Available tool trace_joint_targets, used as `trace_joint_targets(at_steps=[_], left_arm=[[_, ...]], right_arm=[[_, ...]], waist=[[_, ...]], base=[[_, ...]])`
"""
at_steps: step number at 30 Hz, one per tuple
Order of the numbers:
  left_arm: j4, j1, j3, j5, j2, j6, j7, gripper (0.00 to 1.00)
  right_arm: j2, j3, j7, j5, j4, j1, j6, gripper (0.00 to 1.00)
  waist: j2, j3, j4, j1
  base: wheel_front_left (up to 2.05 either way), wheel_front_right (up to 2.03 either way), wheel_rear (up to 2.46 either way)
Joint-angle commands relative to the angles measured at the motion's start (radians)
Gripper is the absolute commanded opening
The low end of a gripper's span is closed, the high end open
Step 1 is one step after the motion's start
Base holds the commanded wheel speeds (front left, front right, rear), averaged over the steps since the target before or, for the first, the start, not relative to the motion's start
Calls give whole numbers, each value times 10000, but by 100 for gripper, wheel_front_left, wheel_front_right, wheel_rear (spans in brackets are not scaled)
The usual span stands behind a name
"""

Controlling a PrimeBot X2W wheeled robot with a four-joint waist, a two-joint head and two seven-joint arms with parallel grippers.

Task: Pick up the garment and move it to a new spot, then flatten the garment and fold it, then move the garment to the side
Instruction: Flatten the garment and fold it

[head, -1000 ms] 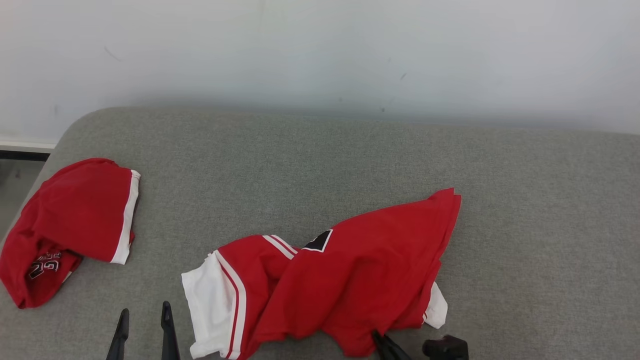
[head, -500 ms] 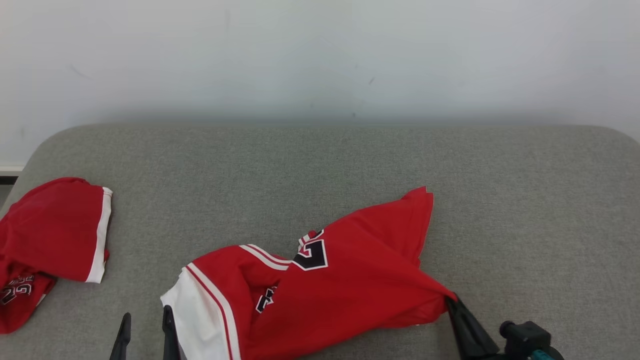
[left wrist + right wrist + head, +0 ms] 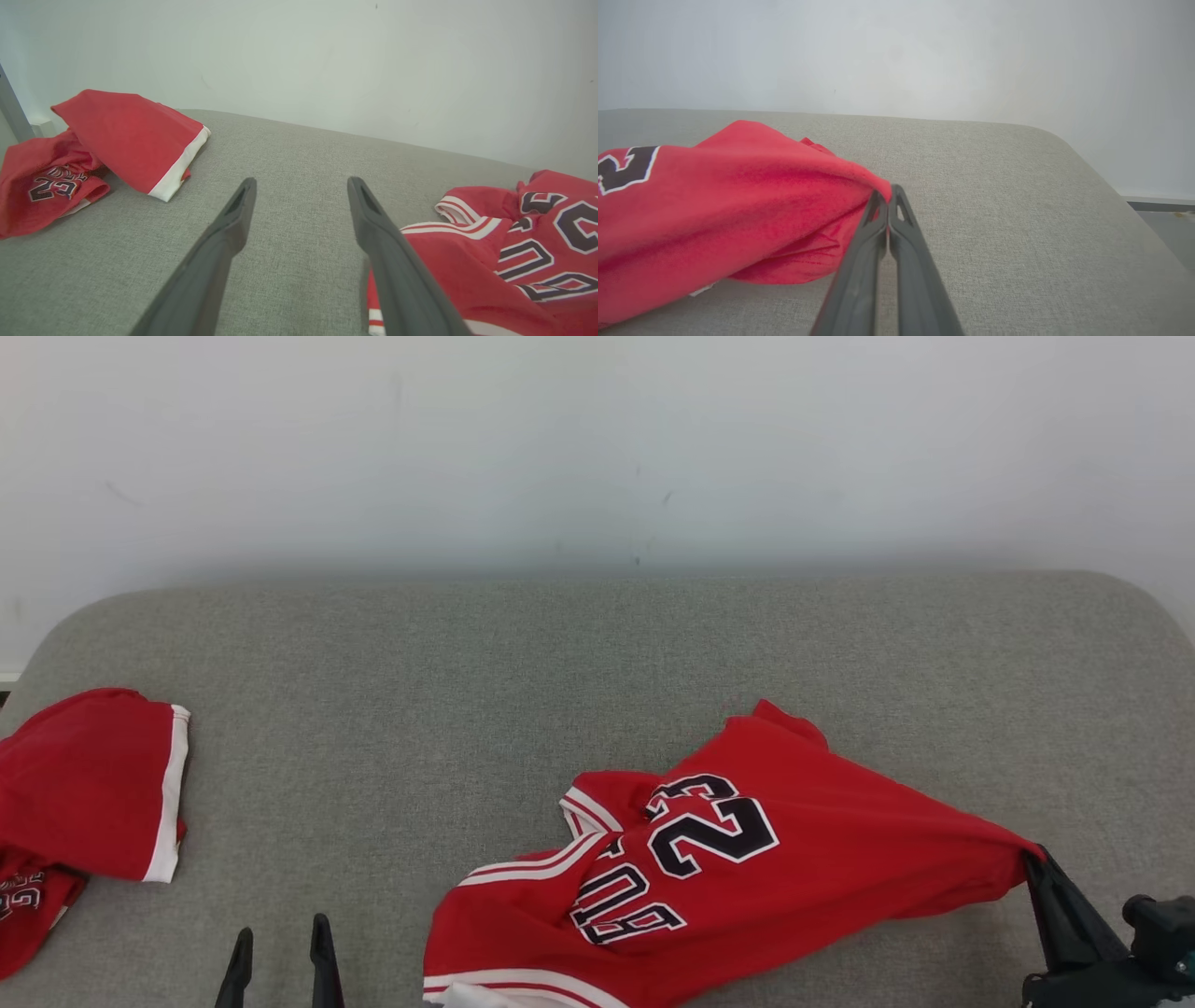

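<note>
The garment (image 3: 738, 868) is a red jersey with white trim and black numbers, stretched out across the grey cushion (image 3: 597, 653). My right gripper (image 3: 1034, 861) is shut on the garment's right tip and holds it taut; the right wrist view shows red cloth (image 3: 738, 200) pinched between the closed fingers (image 3: 887, 210). My left gripper (image 3: 280, 943) stands open at the lower left, over bare cushion, to the left of the garment (image 3: 504, 252) and apart from it. Nothing lies between its fingers (image 3: 233, 224).
A second red garment with a white band (image 3: 84, 803) lies bunched at the cushion's left end, also seen in the left wrist view (image 3: 103, 144). A pale wall (image 3: 597, 448) runs behind. The cushion's rounded right end (image 3: 1101, 196) drops off to a floor.
My right gripper has dragged the garment to the right, pulling it out longer and turning its numbers up. The head camera has swung right too. The left gripper stays open.
</note>
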Motion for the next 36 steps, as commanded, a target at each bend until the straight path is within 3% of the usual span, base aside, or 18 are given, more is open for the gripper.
trace_joint_targets(at_steps=[1, 7, 8, 9, 10, 24, 36], left_arm=[[22, 104, 5, -56, -2, -10, -29, 100], [96, 82, -71, -174, -3, -1, -29, 100], [106, 80, -88, -201, -3, 7, -29, 100], [114, 73, -98, -217, -2, 15, -29, 100], [119, 63, -102, -213, 0, 22, -29, 100], [241, 33, -79, -168, -3, -124, -29, 100], [1405, 391, -1093, 213, -2, -789, -29, 100]], right_arm=[[-49, -45, 40, 60, -51, 64, 34, 0], [-174, 326, 810, 372, -156, 315, 34, 0], [-133, 334, 804, 390, -94, 312, 34, 5], [-65, 347, 765, 349, -31, 299, 34, 83], [2, 370, 742, 307, 60, 311, 34, 100], [517, -98, -590, -80, 697, 225, 34, 100], [1531, -120, -1070, -315, 1545, 346, 34, 100]], waist=[[0, 3, 5, 0], [0, -13, 52, 0], [0, -11, 62, 0], [0, -7, 69, 0], [0, -1, 74, 0], [0, 19, -60, 0], [0, 76, -84, 0]], base=[[0, 0, 0], [0, 0, 0], [0, 0, 0], [0, 0, 0], [0, 0, 0], [0, 0, 0], [0, 0, 0]])
